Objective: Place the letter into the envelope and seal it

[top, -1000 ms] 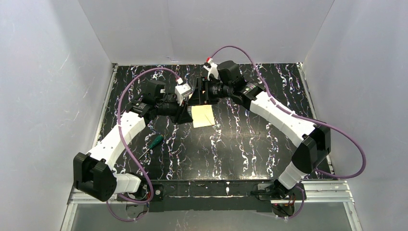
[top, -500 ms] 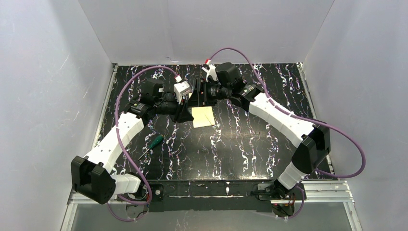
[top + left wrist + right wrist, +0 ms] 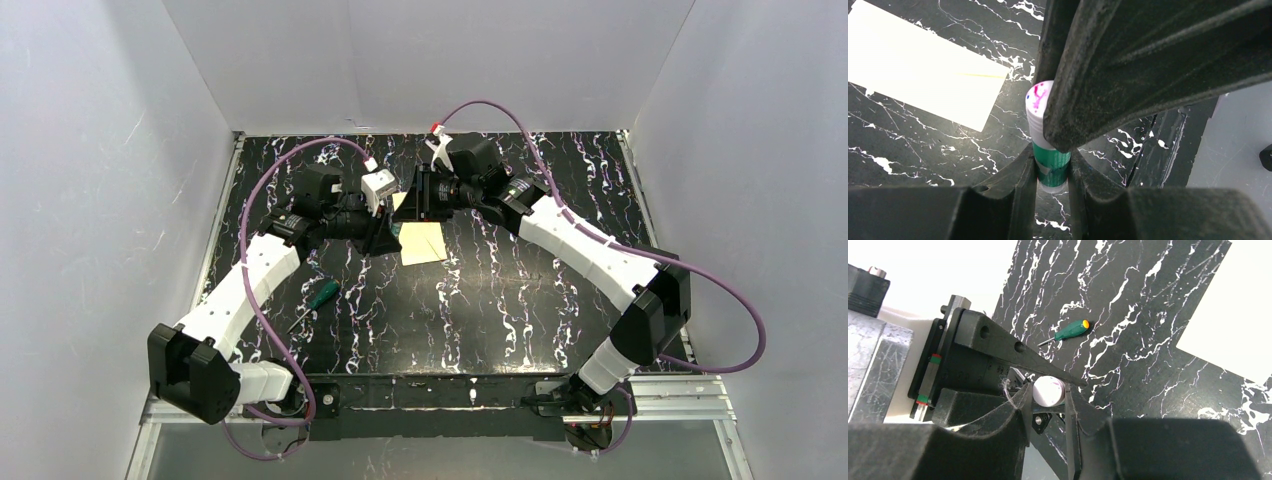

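The envelope (image 3: 424, 245) lies flat on the black marbled table, a pale sheet with crease lines; it also shows in the left wrist view (image 3: 923, 70) and the right wrist view (image 3: 1238, 315). No separate tan letter shows. My left gripper (image 3: 1053, 160) is shut on the green body of a glue stick (image 3: 1052, 167). My right gripper (image 3: 1048, 390) is shut on the stick's white cap (image 3: 1049, 391). In the top view both grippers meet over the envelope's left edge, the left one (image 3: 383, 228) and the right one (image 3: 415, 197), and they hide the stick.
A green-handled screwdriver (image 3: 320, 295) lies on the table left of centre, near the left forearm; it also shows in the right wrist view (image 3: 1070, 331). White walls enclose the table on three sides. Purple cables loop over both arms.
The left elbow drew slightly left and back. The right gripper closed at the meeting point. The envelope has not moved.
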Robot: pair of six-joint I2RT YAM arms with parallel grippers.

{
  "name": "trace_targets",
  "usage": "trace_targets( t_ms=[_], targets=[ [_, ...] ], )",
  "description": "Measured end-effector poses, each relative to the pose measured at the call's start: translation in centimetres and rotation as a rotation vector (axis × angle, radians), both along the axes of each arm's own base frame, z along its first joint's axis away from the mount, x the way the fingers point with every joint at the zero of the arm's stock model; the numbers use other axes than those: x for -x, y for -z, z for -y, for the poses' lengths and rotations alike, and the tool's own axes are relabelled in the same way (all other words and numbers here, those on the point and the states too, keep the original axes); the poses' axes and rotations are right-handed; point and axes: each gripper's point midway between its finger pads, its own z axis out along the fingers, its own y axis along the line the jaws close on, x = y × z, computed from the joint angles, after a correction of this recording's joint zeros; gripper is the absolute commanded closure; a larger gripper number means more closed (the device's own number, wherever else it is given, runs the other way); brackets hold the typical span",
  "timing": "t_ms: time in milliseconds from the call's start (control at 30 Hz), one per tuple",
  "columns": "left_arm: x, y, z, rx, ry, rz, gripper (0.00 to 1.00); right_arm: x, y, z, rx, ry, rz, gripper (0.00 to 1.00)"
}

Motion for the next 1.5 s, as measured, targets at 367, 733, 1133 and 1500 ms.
trace_targets(
  t_ms=[367,733,1133,1500],
  targets=[
    [-0.5,-0.5,-0.3,0.01,-0.11,-0.018,1.0,-0.5,0.1,0.3,0.002,0.025,-0.014,0.99],
    [-2.5,0.2,-0.3,-0.017,-0.236,-0.104,1.0,-2.4,1.7,-0.2,-0.04,-0.003,0.052,0.99],
    [-4.3,0.6,-0.1,-0.006,-0.292,-0.139,1.0,-4.5,2.4,1.1,-0.016,0.035,0.012,0.22],
    [-2.3,6.3,-3.0,-0.075,-0.45,-0.32,1.0,-9.9,-0.5,8.3,-0.122,0.272,-0.068,0.17]
  ],
)
